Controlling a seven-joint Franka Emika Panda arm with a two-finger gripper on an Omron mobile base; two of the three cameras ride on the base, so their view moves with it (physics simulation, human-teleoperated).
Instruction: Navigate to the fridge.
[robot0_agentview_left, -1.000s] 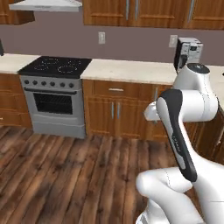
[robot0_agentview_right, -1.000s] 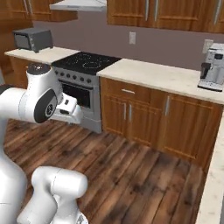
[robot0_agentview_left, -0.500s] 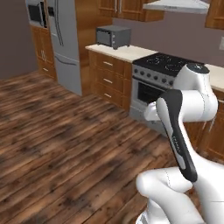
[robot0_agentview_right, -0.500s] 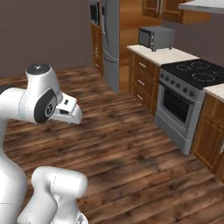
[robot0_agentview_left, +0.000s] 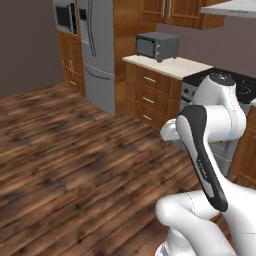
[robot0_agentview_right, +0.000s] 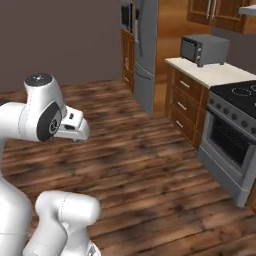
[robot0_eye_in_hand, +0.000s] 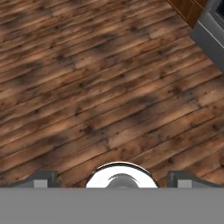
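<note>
The fridge (robot0_agentview_left: 98, 52) is a tall grey stainless unit with long dark vertical handles, standing against the far wall between wood cabinetry and the counter run. It stands at the upper left of the left base view, and the fridge (robot0_agentview_right: 145, 52) is at the upper middle of the right base view. Wooden floor lies between me and it. My gripper (robot0_eye_in_hand: 113, 180) is open, pointing down at bare floorboards with nothing between its fingertips (robot0_eye_in_hand: 42, 179). The arm is folded close over the base.
A small grey toaster oven (robot0_agentview_left: 157, 46) sits on the pale counter (robot0_agentview_left: 170, 65) right of the fridge, above wooden drawers (robot0_agentview_right: 184, 102). The steel stove (robot0_agentview_right: 231, 145) stands close at the right. A black built-in microwave (robot0_agentview_left: 65, 17) is left of the fridge. Wooden floor (robot0_agentview_left: 60, 150) stretches to the left and ahead.
The whole view has swung left with the base: the stove has slid to the right edge, and the fridge has come nearer and grown larger. The arm's pose is unchanged.
</note>
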